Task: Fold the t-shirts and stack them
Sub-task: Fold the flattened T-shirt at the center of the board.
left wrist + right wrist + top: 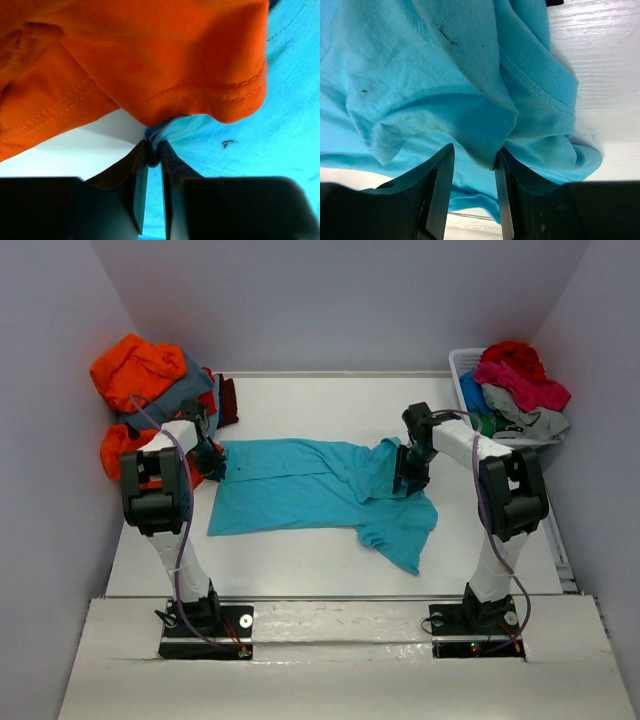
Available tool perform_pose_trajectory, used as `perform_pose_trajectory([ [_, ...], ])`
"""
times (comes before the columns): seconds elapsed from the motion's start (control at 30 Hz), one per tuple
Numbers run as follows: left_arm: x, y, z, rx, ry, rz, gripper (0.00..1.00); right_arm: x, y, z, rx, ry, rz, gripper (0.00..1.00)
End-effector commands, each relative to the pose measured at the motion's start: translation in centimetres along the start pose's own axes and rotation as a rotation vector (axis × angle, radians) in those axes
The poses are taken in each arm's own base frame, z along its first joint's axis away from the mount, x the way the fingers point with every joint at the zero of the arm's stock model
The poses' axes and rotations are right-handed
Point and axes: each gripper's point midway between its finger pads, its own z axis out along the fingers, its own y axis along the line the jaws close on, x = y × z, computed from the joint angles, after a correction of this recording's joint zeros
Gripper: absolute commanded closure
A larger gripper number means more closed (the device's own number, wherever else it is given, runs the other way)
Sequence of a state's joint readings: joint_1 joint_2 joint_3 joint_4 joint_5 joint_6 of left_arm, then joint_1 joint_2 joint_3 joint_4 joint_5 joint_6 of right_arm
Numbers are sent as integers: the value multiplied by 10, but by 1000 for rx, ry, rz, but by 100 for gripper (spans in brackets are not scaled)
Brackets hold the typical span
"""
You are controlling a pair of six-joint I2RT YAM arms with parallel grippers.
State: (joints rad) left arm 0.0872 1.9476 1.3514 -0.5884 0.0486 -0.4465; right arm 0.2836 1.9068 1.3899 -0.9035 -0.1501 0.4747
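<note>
At opposite ends of the turquoise t-shirt (pixel 300 490), both arms looked set to pull it flat for folding. Shirt lay spread across the middle of the table (pixel 300 570), hem toward the table's left side, collar and sleeves toward its right, one sleeve flopped toward the near edge, wrinkles through the body. Left gripper (pixel 153 150) was pressed almost together on a thin bit of hem edge partway along the shirt's left edge. It sat right under an overhanging orange t-shirt (pixel 150 55) from the pile at the table's far-left corner. The low grip was probably meant to catch only the turquoise layer, not the orange. Right gripper (pixel 474 159) was at a thick bunched fold near the shoulder, jaws still partly open, not yet pinching it. Gripping both ends would let the arms put tension along the length. Red, pink and grey t-shirts (pixel 520 385) sat heaped in the white basket (pixel 462 365) at the table's far-right corner. Fold already begun, judging by the far side folded over the body.
</note>
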Motion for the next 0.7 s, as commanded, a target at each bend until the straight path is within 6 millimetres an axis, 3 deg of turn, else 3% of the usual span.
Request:
perform_pose_trajectory([
  [0.0, -12, -3, -6, 14, -33, 11, 77, -2, 6, -7, -20, -32, -17, 57],
  [0.27, -13, -1, -15, 0, -41, 14, 75, 2, 4, -2, -17, -24, -14, 57],
  [0.47, -11, 5, -21, -19, -50, 13, 56, 1, 4, -1, -20, -20, -13, 57],
  [0.67, -16, 2, -26, -14, -60, 18, 58, 2, 4, 2, -19, -15, -14, 57],
])
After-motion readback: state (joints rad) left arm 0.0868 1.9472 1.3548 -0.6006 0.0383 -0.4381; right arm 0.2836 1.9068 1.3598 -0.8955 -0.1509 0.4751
